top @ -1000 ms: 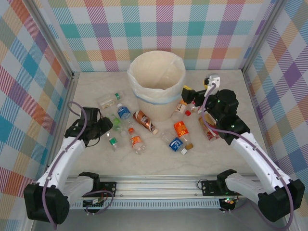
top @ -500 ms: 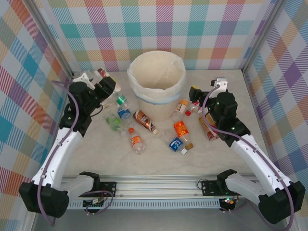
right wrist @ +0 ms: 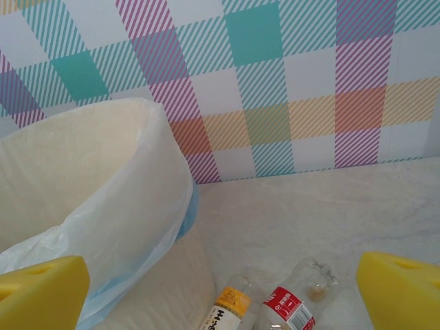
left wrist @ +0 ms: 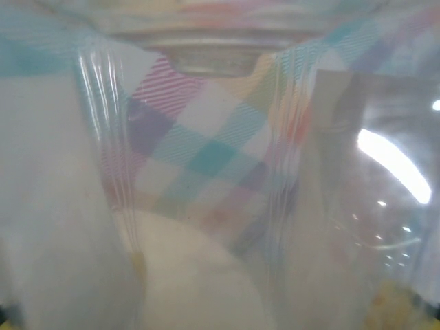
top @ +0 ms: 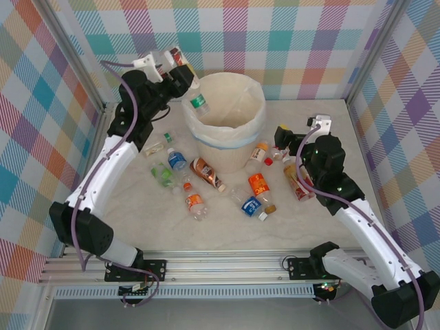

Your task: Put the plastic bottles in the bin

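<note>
We find the job barely begun: the left fingers [top: 180, 69] are clamped on a clear green-labelled bottle [top: 199, 103], held up over the far-left rim of the bin [top: 227, 155] and not yet released. Some ten plastic bottles [top: 258, 184] lie scattered on the desk [top: 227, 234], near and to either side of the bin; we make out none inside its white liner [top: 230, 103]. The right fingers [top: 282, 130] stand wide apart and empty, just right of the bin. The desk is pale and marbled, walled by pastel plaid panels [top: 295, 41], with an aluminium rail [top: 227, 265] along the near edge
</note>
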